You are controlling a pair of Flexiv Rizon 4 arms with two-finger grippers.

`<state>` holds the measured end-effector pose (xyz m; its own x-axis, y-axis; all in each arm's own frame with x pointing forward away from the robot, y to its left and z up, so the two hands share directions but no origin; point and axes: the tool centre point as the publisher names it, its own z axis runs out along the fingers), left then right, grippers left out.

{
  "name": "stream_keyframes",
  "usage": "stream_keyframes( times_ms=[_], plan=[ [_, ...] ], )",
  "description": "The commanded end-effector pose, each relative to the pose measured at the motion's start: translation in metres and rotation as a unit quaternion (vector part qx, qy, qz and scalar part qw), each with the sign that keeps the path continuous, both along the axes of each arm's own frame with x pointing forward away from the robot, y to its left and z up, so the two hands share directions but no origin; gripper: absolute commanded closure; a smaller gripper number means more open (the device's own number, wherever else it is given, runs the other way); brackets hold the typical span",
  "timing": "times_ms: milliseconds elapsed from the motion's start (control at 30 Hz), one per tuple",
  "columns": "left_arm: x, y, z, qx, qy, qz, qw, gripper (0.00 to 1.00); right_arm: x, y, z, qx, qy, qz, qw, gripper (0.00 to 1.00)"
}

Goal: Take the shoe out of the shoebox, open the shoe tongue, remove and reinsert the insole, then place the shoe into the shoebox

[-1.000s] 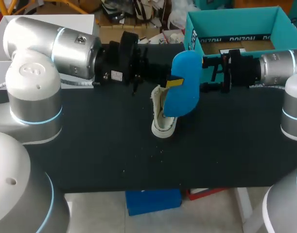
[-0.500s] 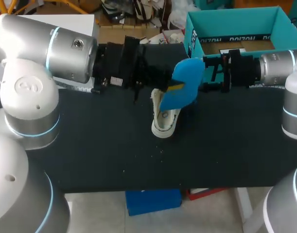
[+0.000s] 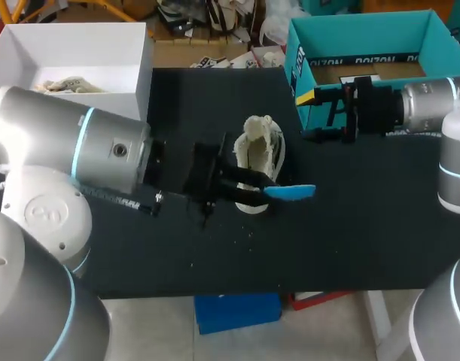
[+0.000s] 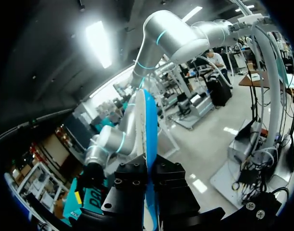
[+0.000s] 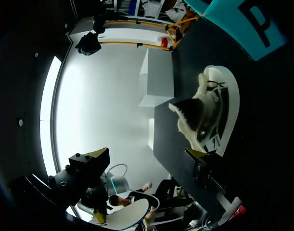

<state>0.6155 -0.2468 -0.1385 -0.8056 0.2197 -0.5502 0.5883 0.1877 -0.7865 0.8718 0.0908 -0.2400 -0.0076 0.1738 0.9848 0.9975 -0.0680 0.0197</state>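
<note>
A white sneaker (image 3: 260,150) stands on the black table (image 3: 365,233), its tongue pulled wide. My left gripper (image 3: 241,188) sits at the shoe's heel end, shut on a blue insole (image 3: 291,192) that stands on edge and sticks out to the right. In the left wrist view the insole (image 4: 147,139) runs edge-on between the black fingers of that gripper (image 4: 149,168). My right gripper (image 3: 311,114) hangs open and empty by the front left corner of the teal shoebox (image 3: 365,34). In the right wrist view the sneaker (image 5: 209,113) lies ahead of that open gripper (image 5: 147,154), off to one side.
A white open box (image 3: 71,45) with crumpled paper stands at the back left. The teal shoebox (image 5: 243,19) fills the back right corner.
My left arm has swung down and toward the front, turning the insole from face-on to edge-on in the head view, near the shoe's heel. The shoe's opening is now uncovered. The right arm has not moved.
</note>
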Motion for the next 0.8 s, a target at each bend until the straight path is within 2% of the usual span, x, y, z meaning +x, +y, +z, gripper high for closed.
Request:
stream_keyframes(
  times_ms=[33,200,233,300,333,400,467,567,600,800],
  plan=[
    [-0.012,0.007,-0.007,-0.026,-0.01,0.031,0.999,1.0,0.0,0.002,-0.001,-0.001,0.0,-0.001,1.0,0.0],
    [-0.012,0.007,-0.007,-0.026,-0.01,0.031,0.999,1.0,0.0,0.002,-0.001,-0.001,0.0,-0.001,1.0,0.0],
    [-0.02,0.006,-0.004,-0.033,-0.047,0.032,0.998,1.0,0.0,0.002,-0.001,-0.001,0.0,-0.001,1.0,0.0],
    [-0.032,0.005,-0.006,-0.002,-0.161,0.038,0.986,1.0,0.0,0.002,-0.001,-0.001,0.0,-0.001,1.0,0.0],
    [-0.035,0.008,-0.011,-0.036,-0.171,0.04,0.984,1.0,0.0,0.002,-0.001,-0.001,0.0,-0.001,1.0,0.0],
    [-0.041,0.01,-0.02,-0.014,-0.24,0.044,0.97,1.0,0.0,0.002,-0.001,-0.001,0.0,-0.001,1.0,0.0],
    [-0.041,0.014,-0.029,-0.007,-0.271,0.05,0.961,1.0,0.0,0.002,-0.001,-0.001,0.0,-0.001,1.0,0.0],
    [-0.036,0.019,-0.043,0.014,-0.295,0.064,0.953,1.0,0.0,0.002,-0.001,-0.001,0.0,-0.001,1.0,0.0],
    [-0.032,0.022,-0.049,0.005,-0.278,0.064,0.958,1.0,0.0,0.002,-0.001,-0.001,0.0,-0.001,1.0,0.0],
    [-0.032,0.022,-0.049,0.005,-0.278,0.064,0.958,1.0,0.0,0.002,-0.001,-0.001,0.0,-0.001,1.0,0.0]
  ],
)
